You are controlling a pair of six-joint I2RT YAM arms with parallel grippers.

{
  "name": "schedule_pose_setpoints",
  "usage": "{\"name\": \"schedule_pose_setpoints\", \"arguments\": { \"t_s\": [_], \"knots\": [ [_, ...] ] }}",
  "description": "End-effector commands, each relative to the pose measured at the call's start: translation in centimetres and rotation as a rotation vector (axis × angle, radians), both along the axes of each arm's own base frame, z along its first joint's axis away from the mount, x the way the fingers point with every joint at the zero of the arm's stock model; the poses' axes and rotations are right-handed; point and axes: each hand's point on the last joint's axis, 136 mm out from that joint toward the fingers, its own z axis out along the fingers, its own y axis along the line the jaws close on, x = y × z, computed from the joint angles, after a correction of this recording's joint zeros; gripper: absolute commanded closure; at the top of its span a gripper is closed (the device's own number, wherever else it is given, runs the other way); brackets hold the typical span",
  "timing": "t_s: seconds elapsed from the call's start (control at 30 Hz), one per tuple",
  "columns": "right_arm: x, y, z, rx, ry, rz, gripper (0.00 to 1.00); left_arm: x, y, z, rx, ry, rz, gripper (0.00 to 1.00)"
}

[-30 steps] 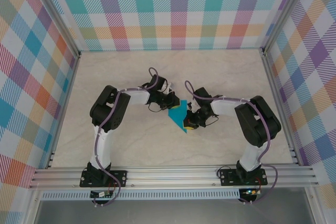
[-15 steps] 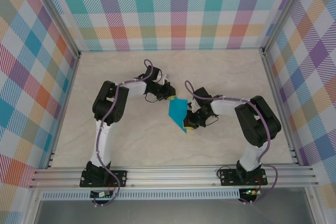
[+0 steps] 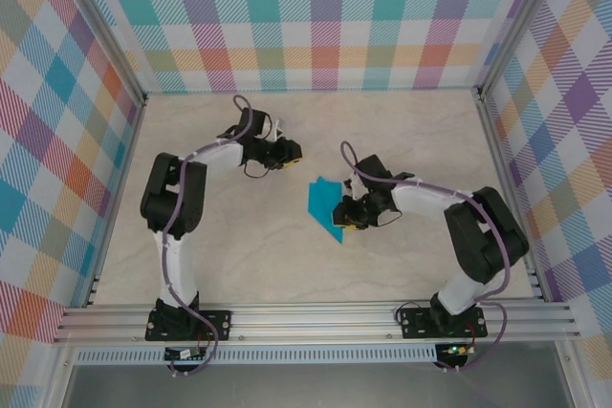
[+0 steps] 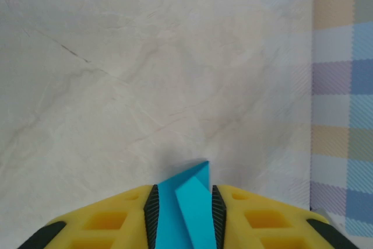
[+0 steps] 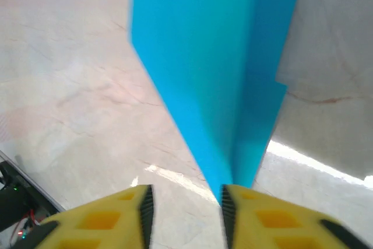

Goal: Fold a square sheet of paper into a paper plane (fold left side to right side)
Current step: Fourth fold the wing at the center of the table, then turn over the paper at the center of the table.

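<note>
The square sheet of paper (image 3: 323, 203), teal-blue and folded to a narrow pointed shape, lies mid-table. My left gripper (image 3: 290, 153) sits up and to the left of it in the top view. In the left wrist view, the left gripper (image 4: 185, 188) has its pads open and clear of the teal paper, which lies on the table beyond them. My right gripper (image 3: 344, 224) is at the sheet's lower right edge. Its jaws (image 5: 186, 188) stand apart over bare table, and the paper (image 5: 215, 56) runs down to the right pad.
The marble-look table top (image 3: 402, 140) has free room on all sides of the paper. Plaid walls (image 3: 316, 35) close the back and both sides. An aluminium rail (image 3: 316, 317) holding both arm bases runs along the near edge.
My left gripper has pulled away from the sheet's upper corner, up and to the left, and its arm swung outward. The right gripper and the paper have barely moved.
</note>
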Motion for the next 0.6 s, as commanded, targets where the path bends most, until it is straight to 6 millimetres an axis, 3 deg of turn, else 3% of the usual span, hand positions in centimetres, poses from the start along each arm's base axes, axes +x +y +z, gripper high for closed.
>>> {"name": "schedule_pose_setpoints", "arguments": {
  "t_s": [0.0, 0.1, 0.2, 0.37, 0.57],
  "knots": [
    [1.3, -2.5, 3.3, -0.062, -0.16, -0.076, 0.48, -2.7, -0.6, 1.5, -0.016, -0.04, 0.012, 0.64],
    [1.0, -4.9, 5.3, -0.115, -0.247, -0.139, 0.36, -5.5, -2.0, 0.5, -0.02, -0.02, -0.004, 0.63],
    [0.0, -5.9, 7.1, -0.102, -0.295, -0.16, 0.27, -7.2, -3.9, -1.1, -0.019, 0.014, -0.043, 0.63],
    [-1.5, -6.5, 8.9, -0.056, -0.338, -0.179, 0.22, -7.6, -6.3, -3.4, 0.009, 0.054, -0.079, 0.63],
    [-2.2, -7.7, 9.3, -0.073, -0.36, -0.206, 0.2, -7.3, -7.8, -5.5, 0.035, 0.088, -0.095, 0.63]
  ]
}}
